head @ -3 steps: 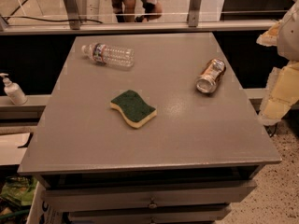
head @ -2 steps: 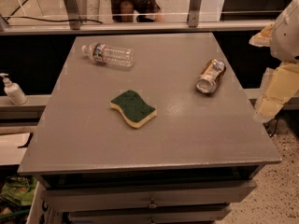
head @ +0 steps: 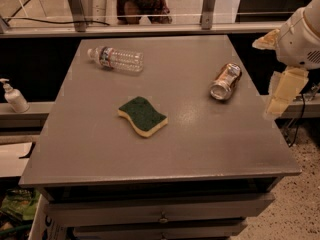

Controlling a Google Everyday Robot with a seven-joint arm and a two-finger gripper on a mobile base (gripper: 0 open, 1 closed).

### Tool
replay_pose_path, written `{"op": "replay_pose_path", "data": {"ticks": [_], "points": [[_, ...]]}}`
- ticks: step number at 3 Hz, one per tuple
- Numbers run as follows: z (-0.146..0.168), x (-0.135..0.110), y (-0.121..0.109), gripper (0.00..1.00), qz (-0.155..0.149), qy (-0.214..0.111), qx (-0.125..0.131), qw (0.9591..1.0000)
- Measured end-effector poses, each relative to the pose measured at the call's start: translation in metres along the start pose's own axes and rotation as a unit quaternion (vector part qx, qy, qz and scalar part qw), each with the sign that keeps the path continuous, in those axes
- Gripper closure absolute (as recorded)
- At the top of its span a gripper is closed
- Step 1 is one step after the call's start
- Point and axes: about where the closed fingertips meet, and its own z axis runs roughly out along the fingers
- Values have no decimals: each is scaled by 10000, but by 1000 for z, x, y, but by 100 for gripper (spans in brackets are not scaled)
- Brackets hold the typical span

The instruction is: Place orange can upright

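The orange can [head: 226, 81] lies on its side on the right part of the grey table [head: 165, 149], its silver end facing the front. It is coppery-orange and slightly dented. My gripper [head: 281, 91] hangs from the white arm at the right edge of the view. It is off the table's right side, to the right of the can and a little nearer the front, not touching it. Nothing shows in it.
A clear plastic water bottle [head: 116, 59] lies on its side at the back left. A green and yellow sponge [head: 142, 116] lies in the middle. A soap dispenser [head: 13, 96] stands on a ledge to the left. Drawers [head: 160, 216] sit below the tabletop.
The arm and gripper have moved a little to the left, toward the table's right edge. The can, bottle and sponge have not moved.
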Motion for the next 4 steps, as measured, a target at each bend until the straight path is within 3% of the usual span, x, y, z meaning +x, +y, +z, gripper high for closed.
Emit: {"op": "replay_pose_path", "data": {"ticks": [1, 2, 3, 4], "points": [[16, 3, -24, 0, -423, -306, -43, 9986], [29, 0, -44, 0, -988, -627, -188, 9930], [38, -8, -53, 0, -1692, -895, -353, 9809], [39, -8, -53, 0, -1692, -895, -353, 9809]]}}
